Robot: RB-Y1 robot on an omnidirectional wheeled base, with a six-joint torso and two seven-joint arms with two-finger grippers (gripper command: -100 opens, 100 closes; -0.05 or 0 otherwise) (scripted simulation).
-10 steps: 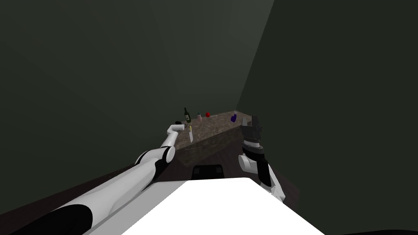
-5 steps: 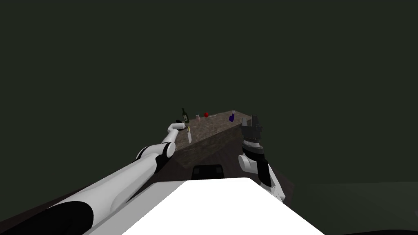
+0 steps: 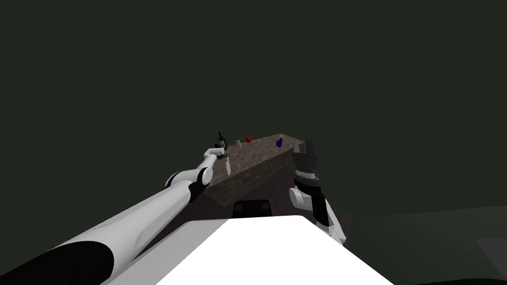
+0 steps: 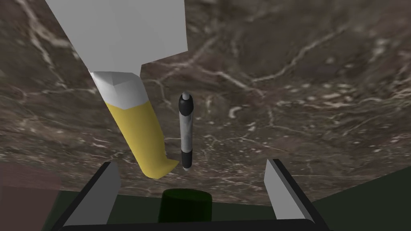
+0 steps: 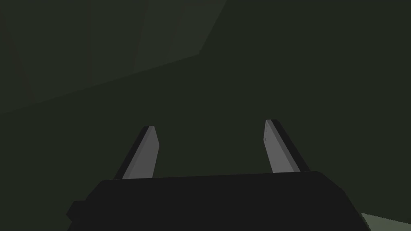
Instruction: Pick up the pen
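The pen [image 4: 186, 130], grey with black ends, lies on a brown marbled counter [image 4: 305, 100]. It rests just ahead of my left gripper [image 4: 192, 176], between the lines of the two open fingers and apart from both. A knife with a yellow handle [image 4: 138, 136] and a grey blade lies close beside the pen. In the head view the left gripper [image 3: 221, 152] hovers over the counter's [image 3: 257, 153] near left end, by the knife [image 3: 228, 166]. My right gripper [image 3: 303, 147] is raised off the counter's right side, open and empty.
A dark green bottle [image 3: 221, 140] stands right behind my left hand; a dark green round shape [image 4: 184, 205] sits low between the left fingers. Farther along the counter stand a small pink bottle [image 3: 238, 143], a red object [image 3: 248, 139] and a purple bottle [image 3: 279, 142].
My left arm has reached farther forward, bringing the hand over the knife's handle end beside the green bottle. The head camera has turned a little. The right arm has stayed put.
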